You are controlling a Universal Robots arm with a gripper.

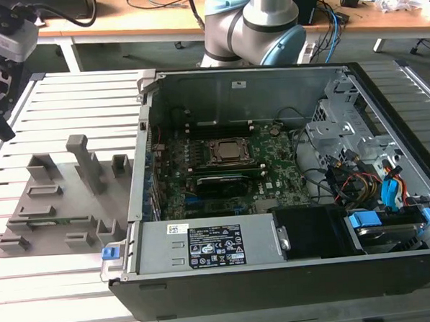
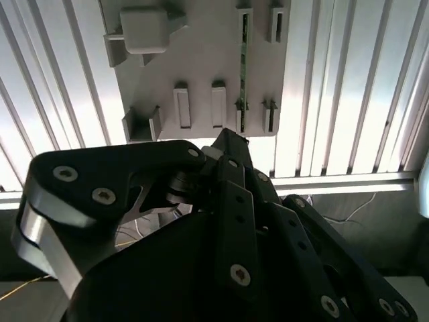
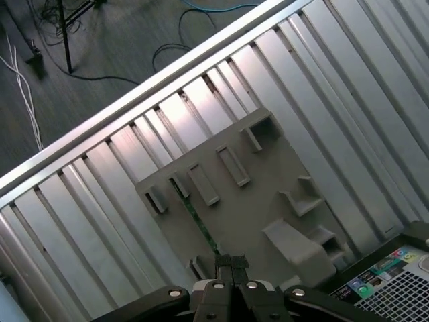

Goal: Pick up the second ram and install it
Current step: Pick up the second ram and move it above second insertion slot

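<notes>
- Hovering over grey holder tray (image 3: 258, 215) with pincer (image 3: 231, 261) clenched, empty.
- Eyeing second ram (image 3: 201, 225), edge-up in its slot.
- Risking a jab on that thin board if lowered clenched or off-line.

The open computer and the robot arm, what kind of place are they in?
Probably a robotics lab or workshop: a robot arm stands by an open computer on a slatted metal table, with cable-strewn desks beyond.

End of second ram (image 3: 200, 223) behind claw (image 3: 232, 261)
</notes>
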